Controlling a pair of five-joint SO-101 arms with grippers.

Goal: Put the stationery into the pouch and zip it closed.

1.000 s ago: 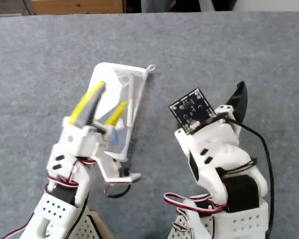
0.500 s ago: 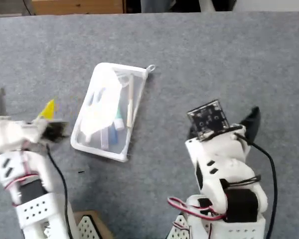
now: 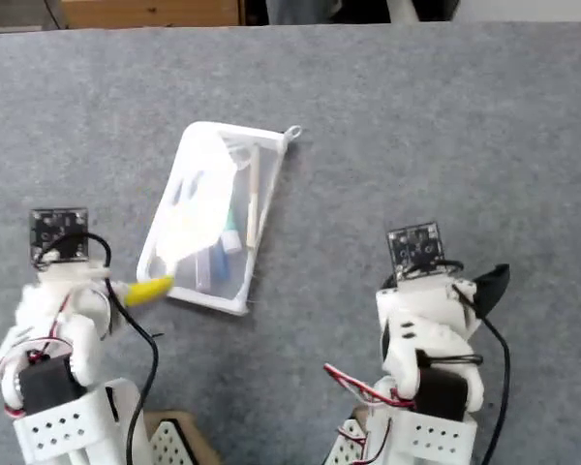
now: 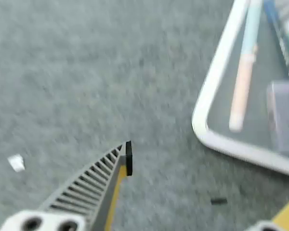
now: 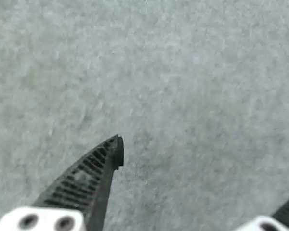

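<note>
The clear white-edged pouch (image 3: 213,218) lies flat on the grey table, with pens (image 3: 252,199) and other stationery seen inside it. Its zip pull (image 3: 292,133) sticks out at the far corner. The left arm sits folded at the near left, its yellow finger (image 3: 150,288) just short of the pouch's near corner. In the left wrist view my left gripper (image 4: 207,192) is open and empty above the table, beside the pouch (image 4: 208,130). My right gripper (image 5: 207,168) is open over bare table, its black finger (image 3: 494,279) at the near right, far from the pouch.
A wooden edge (image 3: 145,12) runs along the back of the grey table (image 3: 416,116). A small white scrap (image 4: 15,162) and a dark speck (image 4: 219,201) lie on the table near the left gripper. A brown corner (image 3: 179,436) shows at the front edge.
The left arm has come down from above the pouch and drawn back to the near left. The right arm has also folded back toward the front. The pouch has stayed in place.
</note>
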